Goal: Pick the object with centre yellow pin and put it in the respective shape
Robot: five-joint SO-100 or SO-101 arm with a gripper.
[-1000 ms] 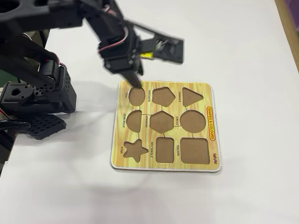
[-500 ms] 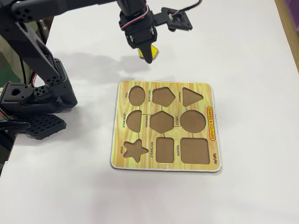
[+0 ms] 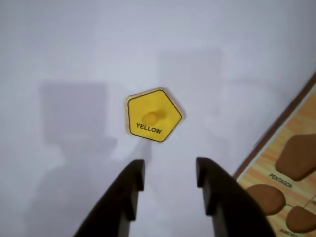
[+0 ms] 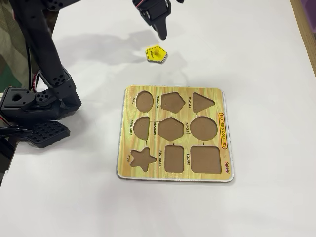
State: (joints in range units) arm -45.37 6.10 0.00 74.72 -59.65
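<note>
- Yellow pentagon-shaped puzzle piece [image 3: 153, 115] with a rounded yellow peg at its centre and the word YELLOW printed along one edge is lying flat on the white tabletop [image 3: 74, 49], clear of the board.
- Black two-finger gripper [image 3: 169, 174] is hanging above the table with its fingers spread apart and nothing between them; in the wrist view the two dark fingers [image 3: 129, 190] are reaching up from the bottom edge.
- In that wrist view the yellow piece is sitting just beyond the fingertips, slightly left of the gap between them, not touching either finger.
- In the fixed view the gripper [image 4: 159, 24] is pointing down from the top edge, and the piece [image 4: 156, 54] is lying just below its tips, on the table between the gripper and the board.
- Whether the fingertips are close to the table or well above it, I cannot tell; a soft shadow is falling on the table around the piece.
- Wooden shape-sorting board [image 4: 173, 94] with a pale yellow grain surface is resting flat nearer the camera in the fixed view, with nine brown cut-outs in three rows, all showing empty.
- Its pentagon cut-out [image 4: 172, 101] is sitting in the middle of the row nearest the piece; the wrist view is catching it at the right edge [image 3: 297, 157], labelled PENTAGON.
- The arm's black base and lower links [image 4: 37, 106] are standing at the left of the fixed view, well apart from the board.
</note>
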